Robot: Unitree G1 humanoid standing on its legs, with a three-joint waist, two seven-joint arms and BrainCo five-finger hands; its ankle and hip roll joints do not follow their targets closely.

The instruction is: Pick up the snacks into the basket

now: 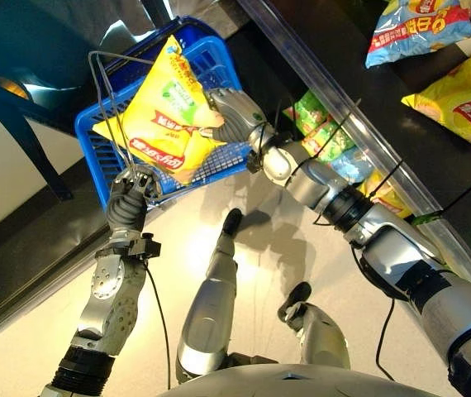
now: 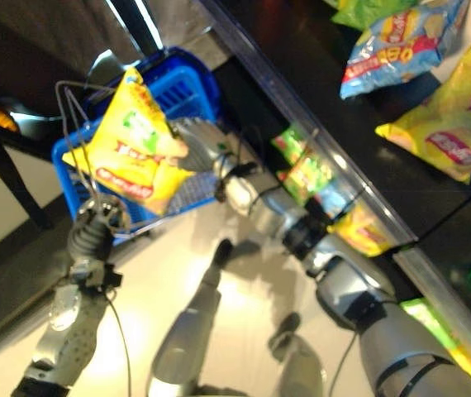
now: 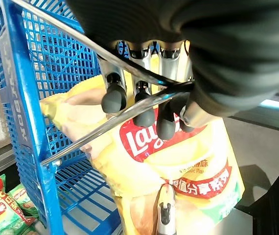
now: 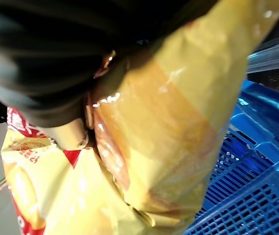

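Note:
A yellow chip bag (image 1: 165, 116) hangs tilted over the blue mesh basket (image 1: 95, 153), its lower part inside the basket's opening. My right hand (image 1: 234, 116) is shut on the bag's right edge; the right wrist view has the bag (image 4: 178, 122) pressed against that hand. My left hand (image 1: 130, 198) is curled round the basket's wire handles (image 3: 81, 142), holding the basket up at its near side. More snack bags lie on the dark shelf: a blue bag (image 1: 417, 29) and a yellow bag (image 1: 467, 103).
A lower shelf behind a clear rail (image 1: 384, 157) holds green and yellow snack packs (image 1: 322, 136). A dark chair (image 1: 29, 66) stands beyond the basket at the left. Pale floor lies below.

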